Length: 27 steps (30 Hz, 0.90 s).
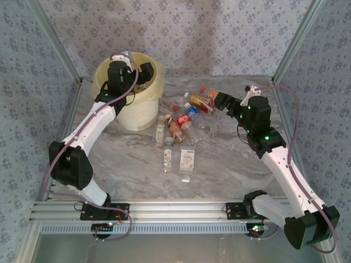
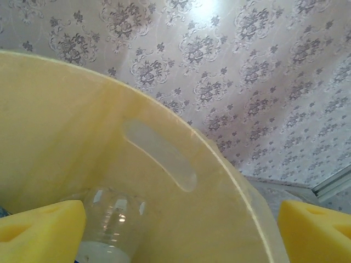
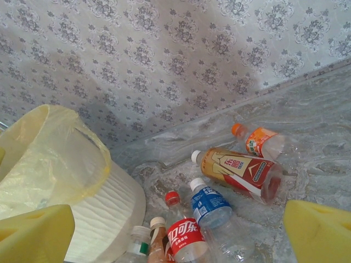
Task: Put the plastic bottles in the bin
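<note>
light: bright, diffuse | glare: hotspot on wallpaper (image 2: 211,6) | shadows: soft | blur: wrist views slightly soft

The left arm (image 1: 96,120) climbs from its base, bends at an elbow well behind and outboard of its pincer, then stretches forward. Its wrist tips the left gripper (image 1: 131,74) only slightly downward. In the left wrist view its yellow pads (image 2: 41,230) sit far apart, jaws parted wide. The right arm (image 1: 288,170) runs forward and inward from its base, elbow behind the pincer. The right gripper (image 1: 216,100) is held high and slanted down, its yellow pads (image 3: 35,235) also spread wide.
</note>
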{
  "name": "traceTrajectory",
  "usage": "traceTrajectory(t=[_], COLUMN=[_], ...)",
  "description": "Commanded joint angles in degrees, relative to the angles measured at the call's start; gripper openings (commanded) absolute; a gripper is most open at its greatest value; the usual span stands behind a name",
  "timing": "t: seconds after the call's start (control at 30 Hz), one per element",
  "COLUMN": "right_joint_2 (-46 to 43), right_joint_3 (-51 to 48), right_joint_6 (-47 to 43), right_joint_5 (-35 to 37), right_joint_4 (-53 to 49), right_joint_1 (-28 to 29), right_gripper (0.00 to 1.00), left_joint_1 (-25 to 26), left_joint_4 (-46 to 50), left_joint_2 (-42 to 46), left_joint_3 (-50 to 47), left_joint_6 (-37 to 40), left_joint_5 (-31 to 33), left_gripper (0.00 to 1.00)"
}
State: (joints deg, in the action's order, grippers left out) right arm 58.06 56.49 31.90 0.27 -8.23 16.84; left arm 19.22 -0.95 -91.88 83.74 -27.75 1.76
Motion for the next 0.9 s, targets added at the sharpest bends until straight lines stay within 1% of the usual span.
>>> traceTrajectory(t=[0.0, 0.17, 0.3, 0.37, 0.53, 0.73, 0.87], right_joint_2=[0.1, 1.8, 4.9, 6.2, 8.2, 10.2, 11.9], right_joint_3=[-0.4, -1.5, -1.5, -1.6, -2.8, -4.2, -5.1], right_joint_6=[-0.3, -0.4, -0.3, 1.4, 3.7, 9.4, 13.7], right_joint_5=[0.5, 1.8, 3.2, 4.8, 6.4, 9.2, 8.8], right_joint_4=[-0.5, -1.6, -5.4, -6.8, -11.1, -17.5, -19.4], right_joint_1=[-0.3, -0.3, -0.4, -0.2, 1.4, 6.8, 12.5], right_gripper=[1.00, 1.00, 1.00, 1.00, 1.00, 1.00, 1.00], left_joint_1=[-0.3, -0.3, -0.3, -0.2, 2.3, 7.3, 8.8], left_joint_4=[0.9, 3.0, 5.2, 6.7, 10.6, 16.2, 15.8], left_joint_2=[4.5, 6.7, 8.4, 9.4, 12.9, 17.5, 21.6], left_joint_3=[2.2, 3.0, 3.1, 3.1, 0.9, -3.2, -8.9], left_joint_6=[-0.6, -0.7, -1.3, -1.7, -2.2, 0.4, 0.9], left_joint_5=[-2.8, -6.8, -9.6, -11.6, -13.2, -12.1, -12.0], left_gripper=[0.93, 0.98, 0.98, 0.98, 0.98, 0.98, 0.98])
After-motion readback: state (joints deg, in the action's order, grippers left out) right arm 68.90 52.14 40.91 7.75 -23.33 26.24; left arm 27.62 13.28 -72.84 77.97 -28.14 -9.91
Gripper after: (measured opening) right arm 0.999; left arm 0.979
